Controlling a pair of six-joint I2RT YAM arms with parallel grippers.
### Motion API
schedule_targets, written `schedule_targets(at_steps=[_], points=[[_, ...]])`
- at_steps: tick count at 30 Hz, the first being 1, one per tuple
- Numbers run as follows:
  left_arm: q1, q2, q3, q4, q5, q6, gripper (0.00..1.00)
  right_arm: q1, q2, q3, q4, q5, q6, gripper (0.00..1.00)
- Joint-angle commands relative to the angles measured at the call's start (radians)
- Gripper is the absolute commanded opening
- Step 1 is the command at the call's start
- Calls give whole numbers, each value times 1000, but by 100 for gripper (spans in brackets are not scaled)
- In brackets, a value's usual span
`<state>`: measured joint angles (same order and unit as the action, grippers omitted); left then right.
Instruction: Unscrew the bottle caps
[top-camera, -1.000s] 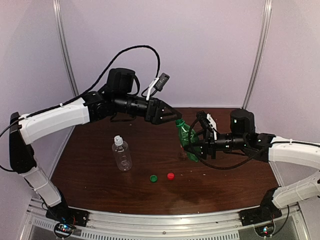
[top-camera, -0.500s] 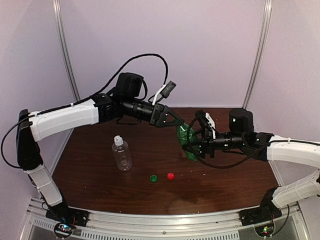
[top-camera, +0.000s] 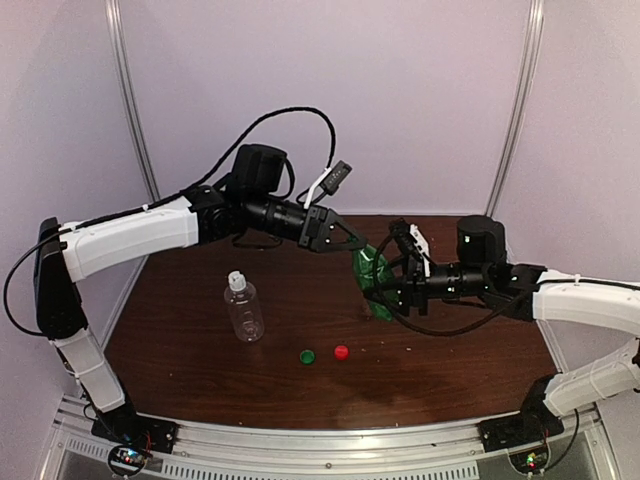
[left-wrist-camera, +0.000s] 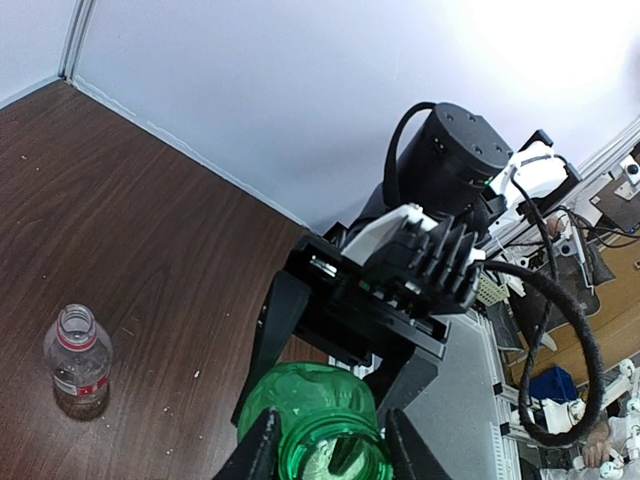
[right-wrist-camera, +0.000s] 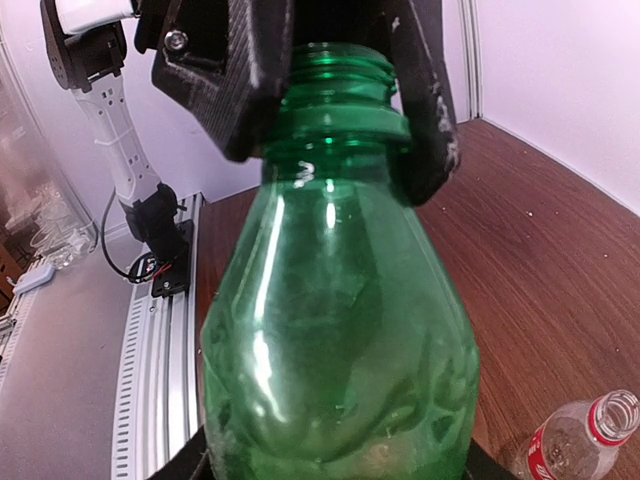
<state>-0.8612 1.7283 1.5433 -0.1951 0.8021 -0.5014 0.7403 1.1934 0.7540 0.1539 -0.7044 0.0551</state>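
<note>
A green translucent plastic bottle (top-camera: 377, 274) is tilted over the middle of the dark brown wooden table (top-camera: 470, 360), its neck leaning left and away. The black left gripper (top-camera: 358, 246) reaches in from the left on its white arm, its fingertips at the bottle's neck. The black right gripper (top-camera: 392, 288) comes from the right and clasps the bottle's body. Well to the left, a clear plastic bottle (top-camera: 244, 312) stands with its small white screw cap (top-camera: 236, 281) on. Nearer the front edge, a small green round cap (top-camera: 307, 355) and a small red round cap (top-camera: 341, 351) lie side by side, apart, green on the left.
</note>
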Motion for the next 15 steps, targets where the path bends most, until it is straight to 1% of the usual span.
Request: schedule_targets(at_steps=[1, 3, 4, 11, 15], points=[[-6, 17, 32, 33, 30, 13, 11, 1, 15, 35, 14, 71, 21, 58], [-6, 17, 32, 30, 24, 18, 1, 0, 15, 34, 9, 92, 22, 61], [-6, 17, 33, 28, 18, 22, 0, 1, 15, 34, 7, 101, 23, 63], [0, 13, 42, -21, -55, 61, 0, 0, 18, 38, -16, 155, 29, 77], [12, 10, 58, -87, -122, 112, 0, 1, 16, 38, -36, 180, 30, 93]])
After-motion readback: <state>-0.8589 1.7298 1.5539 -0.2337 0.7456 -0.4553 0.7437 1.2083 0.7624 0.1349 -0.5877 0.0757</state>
